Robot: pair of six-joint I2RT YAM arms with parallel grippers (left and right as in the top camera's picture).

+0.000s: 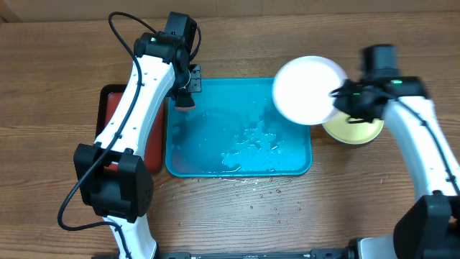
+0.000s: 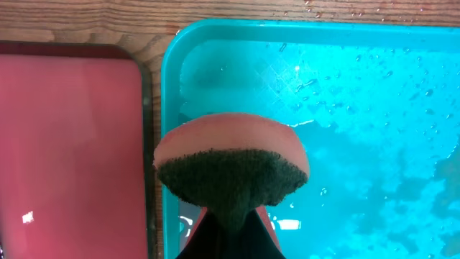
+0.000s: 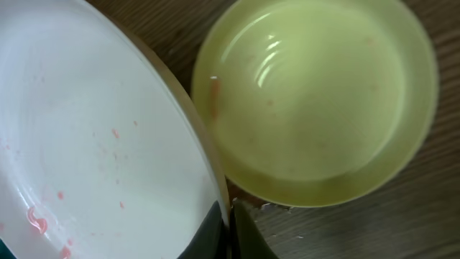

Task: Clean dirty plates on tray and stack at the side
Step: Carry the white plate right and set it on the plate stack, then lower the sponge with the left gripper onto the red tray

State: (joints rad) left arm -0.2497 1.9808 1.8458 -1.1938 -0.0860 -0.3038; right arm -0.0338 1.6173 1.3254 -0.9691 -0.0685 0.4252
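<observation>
By the one tray (image 1: 208,108) are a white plate (image 1: 307,90) and yellow-green plate (image 1: 356,133) (two).

The yellow-green plate (image 1: 356,134) is mostly hidden under the right arm (image 1: 413,119) and, apparently, the white plate (image 1: 305,90).

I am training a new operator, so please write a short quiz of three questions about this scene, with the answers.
1. True or false: the right claw grips the white plate by its rim.
2. What does the left claw hold? A) a sponge B) a cup C) nothing
3. Where does the yellow-green plate rest?
Key: 1 true; 2 A; 3 on the table, beside the turquoise tray.
</observation>
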